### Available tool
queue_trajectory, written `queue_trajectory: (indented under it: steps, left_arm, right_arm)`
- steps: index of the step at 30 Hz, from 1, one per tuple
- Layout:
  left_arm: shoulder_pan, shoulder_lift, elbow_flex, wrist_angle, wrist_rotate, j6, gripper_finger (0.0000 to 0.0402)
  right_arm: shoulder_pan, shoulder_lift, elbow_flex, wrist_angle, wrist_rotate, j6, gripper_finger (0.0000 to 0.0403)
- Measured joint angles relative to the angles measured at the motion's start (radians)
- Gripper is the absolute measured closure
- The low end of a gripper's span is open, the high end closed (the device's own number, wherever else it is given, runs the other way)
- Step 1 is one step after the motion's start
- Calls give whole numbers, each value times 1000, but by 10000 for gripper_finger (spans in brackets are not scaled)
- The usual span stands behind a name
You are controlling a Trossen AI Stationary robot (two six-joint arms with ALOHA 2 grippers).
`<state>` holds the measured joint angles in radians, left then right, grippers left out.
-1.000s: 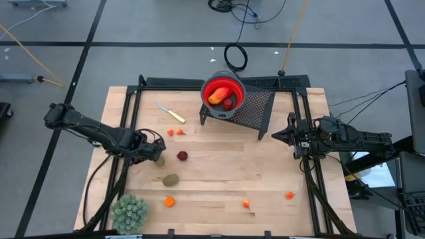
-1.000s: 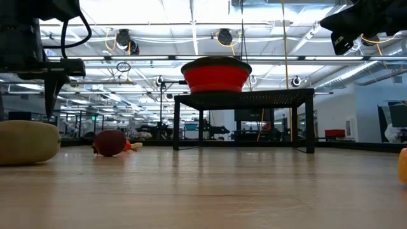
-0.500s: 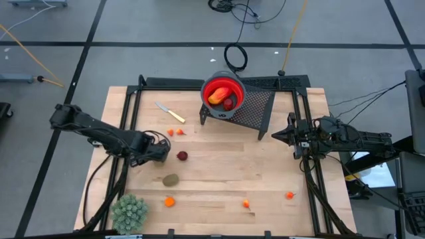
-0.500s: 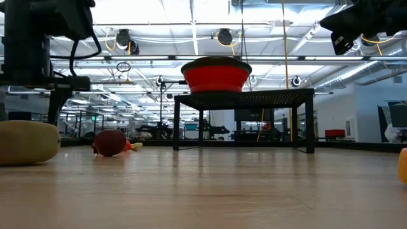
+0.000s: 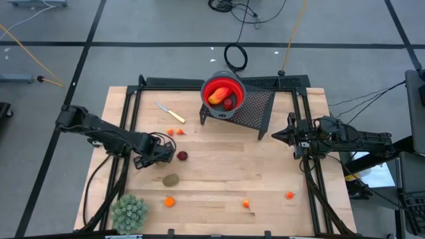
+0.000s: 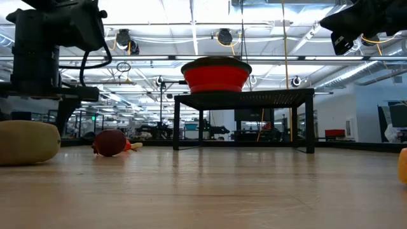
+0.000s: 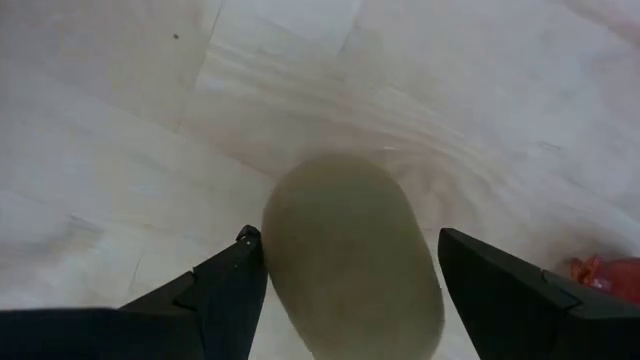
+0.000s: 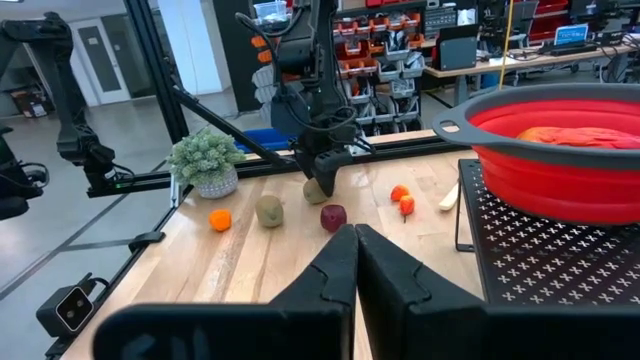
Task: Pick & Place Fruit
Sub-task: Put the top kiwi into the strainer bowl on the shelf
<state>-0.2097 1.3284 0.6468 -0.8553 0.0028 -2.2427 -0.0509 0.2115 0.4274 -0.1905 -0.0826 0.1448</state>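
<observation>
Red bowl (image 5: 223,92) atop black rack (image 5: 249,109)

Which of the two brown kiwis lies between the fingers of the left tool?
The kiwi next to the dark red fruit; the open left tool straddles it. The other kiwi lies free, nearer the spiky plant ball.

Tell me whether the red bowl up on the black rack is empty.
No. The high view shows the red bowl holding a long orange-red fruit and a dark red round fruit.
</observation>
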Motion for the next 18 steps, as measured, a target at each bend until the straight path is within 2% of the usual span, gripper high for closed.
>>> queue_trajectory:
  steps: [8, 18]
  left_arm:
    - [0, 7, 0, 3, -3, 55, 123]
    - [0, 7, 0, 1, -100, 58, 215]
  right_arm:
    - [0, 0, 0, 0, 0, 0, 403]
    - [0, 0, 0, 0, -1, 0, 403]
